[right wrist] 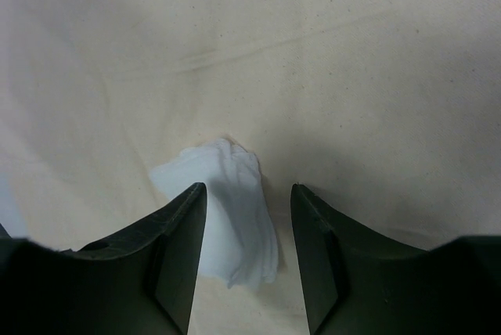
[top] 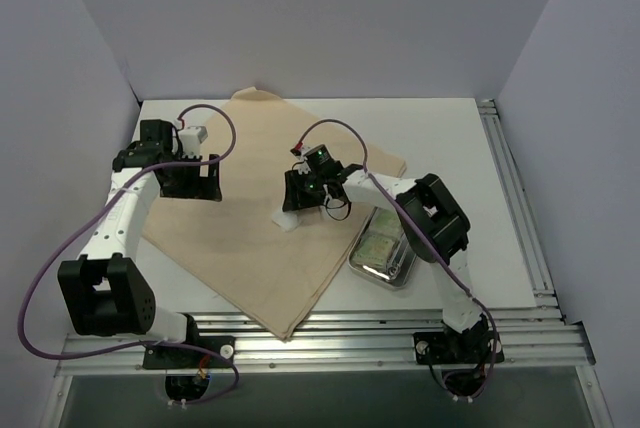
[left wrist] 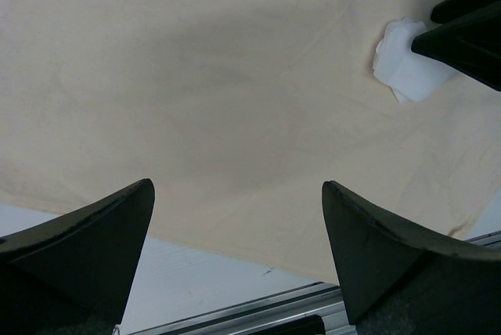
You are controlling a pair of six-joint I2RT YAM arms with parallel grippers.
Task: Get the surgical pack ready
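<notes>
The right hand (right wrist: 249, 221) points down at the cloth with its two fingers (right wrist: 184, 264) standing apart, one on each side of a small white gauze pad (right wrist: 235, 210). The pad lies crumpled on the cloth; one finger overlaps its edge in the wrist view, while the other stands just clear of it, so nothing is clamped. From above, this hand (top: 300, 198) is over the middle of the sheet, with the gauze pad (top: 287, 219) just on its near side.

The left hand (left wrist: 239, 217) is spread wide and holds nothing. It hangs over the left part of the cloth (left wrist: 196, 77), and its camera catches the gauze pad (left wrist: 407, 69) and the other hand's dark fingers (left wrist: 470, 30) in the upper right.

The tan cloth (top: 260, 248) lies flat and turned cornerwise on the white desk (top: 450, 128): one corner reaches the far edge towards the left, another the near edge. Just beside its right edge, towards the desk's near right, sits the shiny steel tray (top: 401, 279) with green packets (top: 378, 246) in it.
</notes>
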